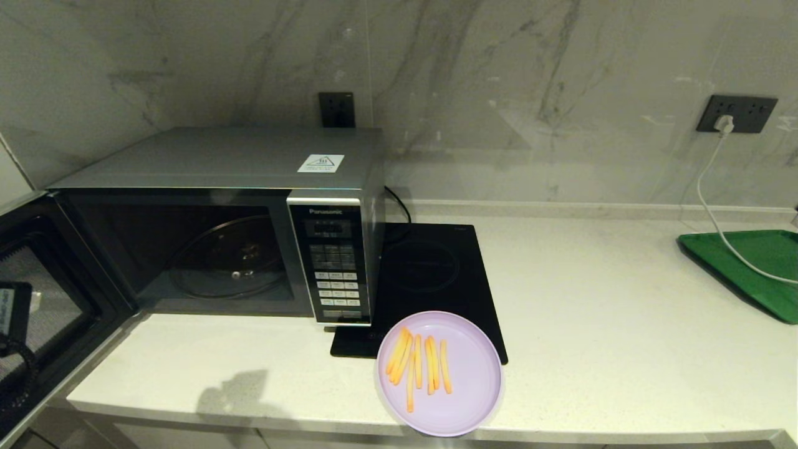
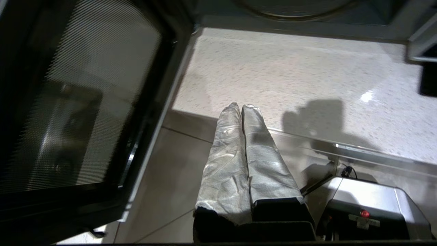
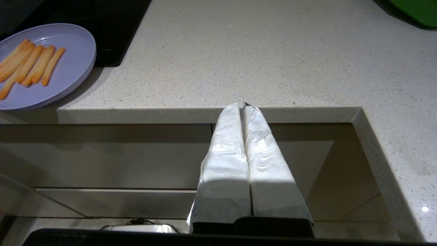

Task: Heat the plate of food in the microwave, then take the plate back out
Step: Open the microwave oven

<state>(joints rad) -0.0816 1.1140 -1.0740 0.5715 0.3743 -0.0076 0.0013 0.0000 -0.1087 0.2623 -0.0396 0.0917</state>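
Observation:
The lilac plate of food (image 1: 440, 373) with several orange fries rests at the counter's front edge, partly on the black cooktop; it also shows in the right wrist view, the plate (image 3: 68, 68) at the far left. The silver microwave (image 1: 218, 162) stands at the back left with its door (image 1: 43, 299) swung wide open and its glass turntable (image 1: 230, 255) bare. My left gripper (image 2: 241, 106) is shut and empty, hanging off the counter's front edge beside the open door (image 2: 78, 99). My right gripper (image 3: 240, 105) is shut and empty, below the counter's front edge, right of the plate.
A flat black induction cooktop (image 1: 436, 268) lies right of the microwave. A green tray (image 1: 754, 265) sits at the far right with a white cable (image 1: 717, 212) running across it to a wall socket. The counter edge (image 3: 205, 114) juts forward at the right.

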